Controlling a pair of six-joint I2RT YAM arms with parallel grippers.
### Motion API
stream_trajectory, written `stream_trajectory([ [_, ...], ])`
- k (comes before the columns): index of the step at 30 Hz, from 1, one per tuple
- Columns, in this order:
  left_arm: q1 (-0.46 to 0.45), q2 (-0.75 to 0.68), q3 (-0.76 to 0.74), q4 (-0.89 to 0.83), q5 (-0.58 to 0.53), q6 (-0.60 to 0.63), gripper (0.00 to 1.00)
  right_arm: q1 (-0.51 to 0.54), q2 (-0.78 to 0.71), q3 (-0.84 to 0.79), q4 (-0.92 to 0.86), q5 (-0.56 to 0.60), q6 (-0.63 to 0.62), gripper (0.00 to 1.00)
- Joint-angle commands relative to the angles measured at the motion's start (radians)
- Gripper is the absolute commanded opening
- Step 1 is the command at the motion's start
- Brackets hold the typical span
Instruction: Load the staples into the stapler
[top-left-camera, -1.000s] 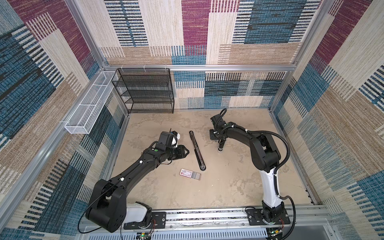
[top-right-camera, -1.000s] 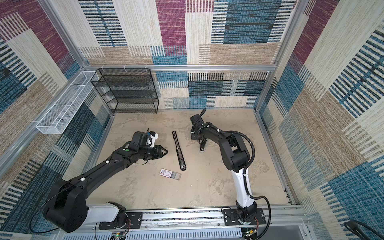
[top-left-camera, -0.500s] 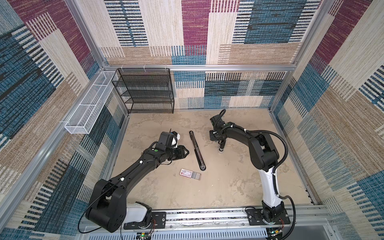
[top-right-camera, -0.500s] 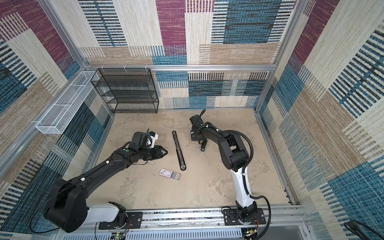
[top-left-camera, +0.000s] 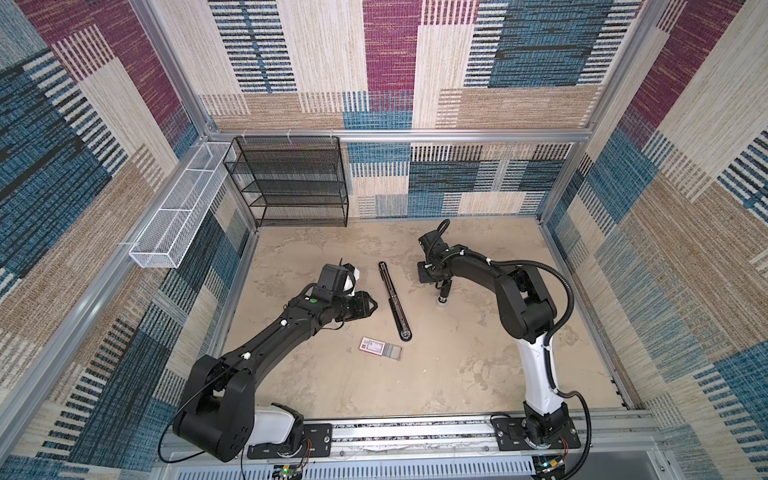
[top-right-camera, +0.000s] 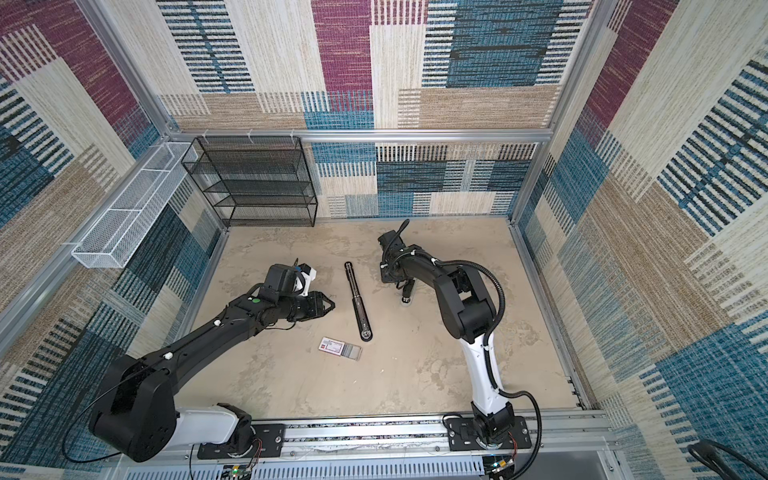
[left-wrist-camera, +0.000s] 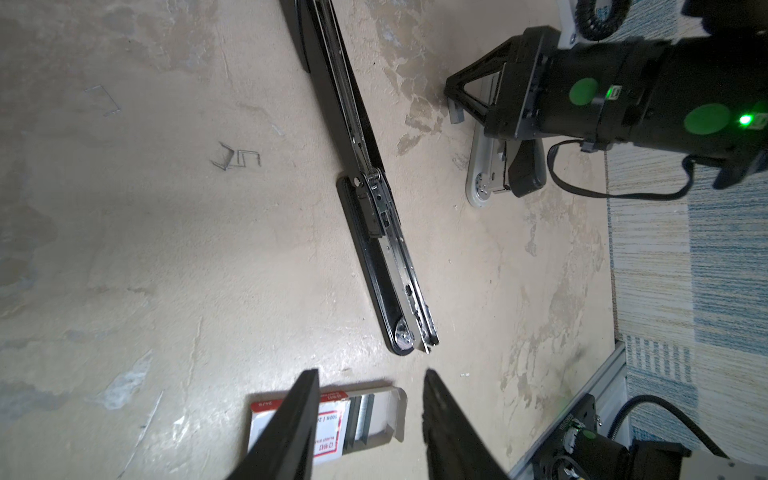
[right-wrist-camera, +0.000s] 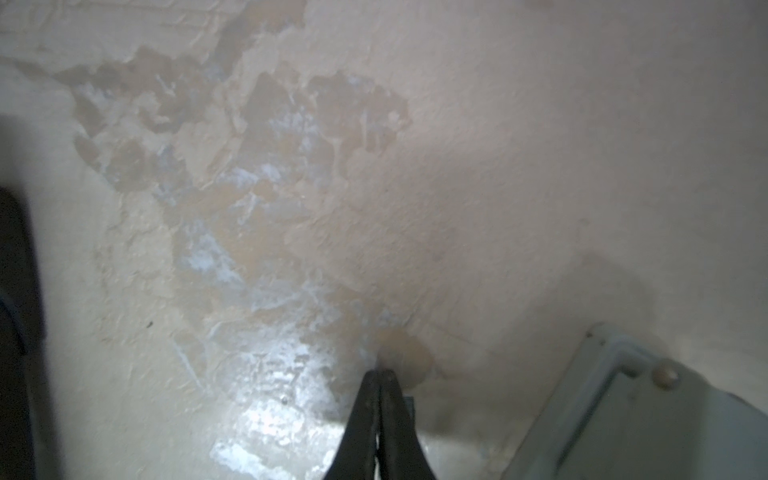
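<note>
The stapler (top-left-camera: 395, 303) (top-right-camera: 360, 305) (left-wrist-camera: 376, 216) is long and black and lies opened out flat mid-table, its metal channel facing up. The staples (left-wrist-camera: 362, 417) are grey strips in a small white box with a red mark (top-left-camera: 380, 348) (top-right-camera: 340, 348), just in front of the stapler's near end. My left gripper (top-left-camera: 374, 305) (top-right-camera: 332, 306) (left-wrist-camera: 372, 374) hovers open to the left of the stapler, with the box showing between its fingers. My right gripper (top-left-camera: 442, 298) (top-right-camera: 405, 299) (right-wrist-camera: 380, 371) points down at the table to the right of the stapler, shut. I see a small grey piece at its fingertips, likely a strip of staples.
A few loose bent staples (left-wrist-camera: 237, 160) lie on the table left of the stapler. A pale grey plate with a screw (right-wrist-camera: 623, 415) (left-wrist-camera: 482, 174) sits right beside the right gripper. A black mesh shelf (top-left-camera: 291, 183) stands at the back left, and a white wire basket (top-left-camera: 178, 216) hangs on the left wall.
The right gripper's jaws have closed the last bit, staying low at the same spot on the table. The left arm, stapler and box have not moved.
</note>
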Motion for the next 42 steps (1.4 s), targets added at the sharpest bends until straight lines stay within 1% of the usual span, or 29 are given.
stream_trajectory([
  [1,-0.001,0.004,-0.002,0.025,0.006,-0.003,0.45,0.006,-0.015,-0.011,-0.004,-0.007,-0.007,0.10],
  [4,-0.001,0.003,-0.004,0.031,0.006,-0.003,0.45,0.012,-0.021,-0.016,-0.009,-0.001,-0.008,0.13],
  [15,0.000,0.003,-0.007,0.036,0.009,-0.009,0.45,0.026,-0.026,-0.037,-0.018,0.012,-0.013,0.10],
  [17,0.000,0.000,-0.008,0.037,0.006,-0.009,0.45,0.026,-0.027,-0.043,-0.015,0.014,-0.015,0.08],
  [20,0.000,-0.001,-0.008,0.037,0.009,-0.011,0.45,0.027,-0.040,-0.043,-0.001,0.015,-0.017,0.02],
  [21,-0.001,-0.003,-0.008,0.038,0.010,-0.012,0.45,0.027,-0.052,-0.069,0.005,0.009,-0.017,0.01],
  [24,0.000,-0.017,-0.013,0.066,0.025,-0.019,0.45,0.026,-0.098,-0.079,0.034,-0.045,-0.015,0.00],
  [26,0.000,-0.034,-0.014,0.090,0.037,-0.021,0.45,0.026,-0.154,-0.110,0.091,-0.105,-0.013,0.00],
  [29,0.000,-0.063,-0.010,0.135,0.060,-0.028,0.46,0.019,-0.245,-0.150,0.177,-0.236,-0.006,0.00],
  [32,0.003,-0.107,-0.021,0.217,0.091,-0.041,0.47,0.002,-0.347,-0.210,0.293,-0.413,0.018,0.00],
  [35,0.011,-0.157,-0.031,0.281,0.099,-0.083,0.51,-0.022,-0.434,-0.274,0.407,-0.598,0.053,0.00],
  [37,0.026,-0.167,-0.028,0.328,0.181,-0.104,0.51,-0.036,-0.487,-0.326,0.485,-0.718,0.086,0.00],
  [39,0.039,-0.154,-0.022,0.403,0.330,-0.134,0.50,-0.054,-0.537,-0.386,0.590,-0.844,0.147,0.00],
  [41,0.044,-0.144,-0.061,0.562,0.440,-0.205,0.49,-0.071,-0.579,-0.455,0.711,-0.940,0.224,0.00],
  [42,0.046,-0.139,-0.084,0.672,0.483,-0.253,0.47,-0.082,-0.597,-0.487,0.774,-0.988,0.264,0.00],
])
